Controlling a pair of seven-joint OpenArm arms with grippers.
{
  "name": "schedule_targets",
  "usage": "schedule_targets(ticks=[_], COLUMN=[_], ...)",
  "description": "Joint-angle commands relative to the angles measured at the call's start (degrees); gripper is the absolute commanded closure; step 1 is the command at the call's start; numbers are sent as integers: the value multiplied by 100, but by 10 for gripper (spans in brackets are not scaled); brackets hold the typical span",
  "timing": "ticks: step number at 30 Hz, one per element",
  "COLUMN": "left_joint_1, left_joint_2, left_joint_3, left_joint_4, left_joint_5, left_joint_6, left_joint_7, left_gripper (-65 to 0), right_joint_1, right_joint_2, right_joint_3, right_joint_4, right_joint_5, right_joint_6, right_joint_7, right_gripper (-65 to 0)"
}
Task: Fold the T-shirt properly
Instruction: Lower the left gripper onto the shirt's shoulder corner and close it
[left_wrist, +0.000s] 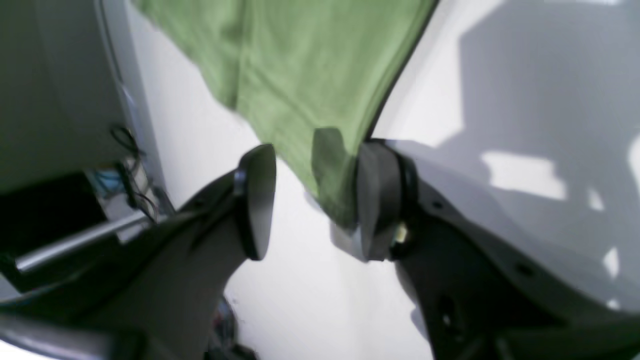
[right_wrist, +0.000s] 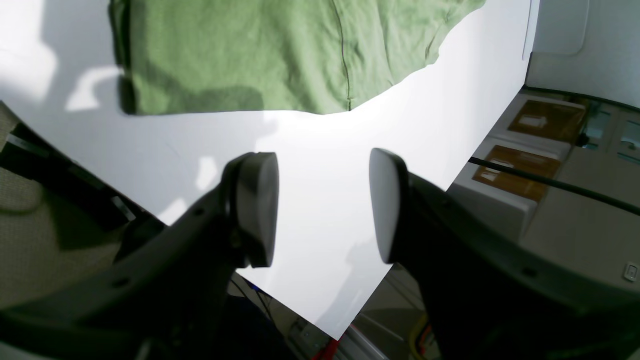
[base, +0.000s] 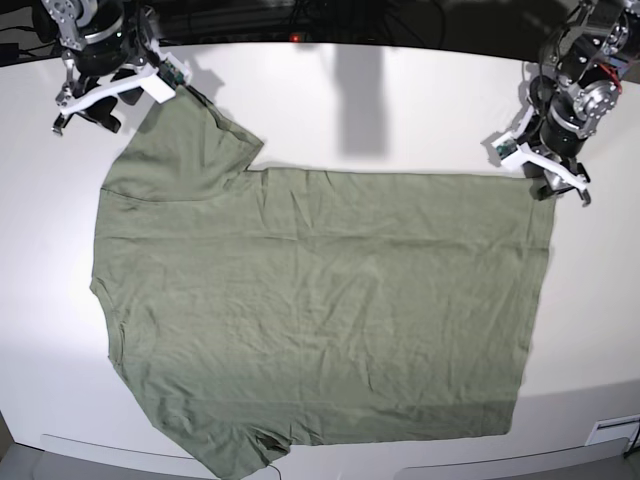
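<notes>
The olive-green T-shirt (base: 320, 310) lies spread flat on the white table (base: 400, 100), collar end to the left and hem to the right in the base view. My left gripper (base: 540, 165) is at the hem's far right corner. In the left wrist view its jaws (left_wrist: 316, 200) stand apart with that corner of the T-shirt (left_wrist: 300, 75) between them, the cloth lying against the right pad (left_wrist: 377, 200). My right gripper (base: 115, 100) hovers by the far left sleeve. It is open (right_wrist: 322, 207) over bare table, with the T-shirt's edge (right_wrist: 250, 55) just beyond its fingertips.
The table's near edge (base: 500, 465) runs under the shirt's lower sleeve. In the right wrist view the table corner drops off to the floor, where pale boxes (right_wrist: 525, 165) and a black cable (right_wrist: 550, 182) lie.
</notes>
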Motion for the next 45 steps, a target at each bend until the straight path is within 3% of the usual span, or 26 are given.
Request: schedule_targets(ticks=[1, 6, 16, 21, 24, 27, 29, 31, 37, 45], left_joint_1=[96, 85, 85, 85, 87, 87, 87, 81, 68, 68], left_joint_2=[-7, -4, -7, -4, -4, -7, -7, -11, -37, -70], left_joint_3=[81, 81, 81, 81, 81, 81, 81, 79, 79, 79], left_joint_4=[-44, -44, -44, -44, -44, -44, -44, -44, -46, -50], left_joint_5=[-155, -66, -66, -66, -68, -68, -68, -63, -61, 385], left_joint_6=[-490, -487, -470, -466, -175, -125, -125, -125, -125, -122], left_joint_7=[-87, -297, -817, -817, -765, -435, -201, -144, -164, -142], left_gripper=[-274, -254, 0, 0, 0, -10, -147, -216, -217, -217], right_joint_1=[-15, -15, -15, -15, -15, -15, -15, -15, -15, -15], right_joint_2=[61, 61, 59, 44, 31, 33, 33, 33, 33, 33], right_joint_3=[24, 24, 24, 24, 24, 24, 24, 24, 24, 24], right_joint_4=[103, 103, 103, 101, 101, 101, 101, 101, 101, 101], right_joint_5=[-85, -83, 975, 964, 966, 964, 962, 962, 942, 942], right_joint_6=[-114, -118, -210, -487, -498, -498, -498, -498, -498, -498], right_joint_7=[-17, -9, 7, 7, 7, 4, 4, 4, 4, 2], right_gripper=[-299, -299, -299, -299, -299, -299, -299, -299, -299, -299])
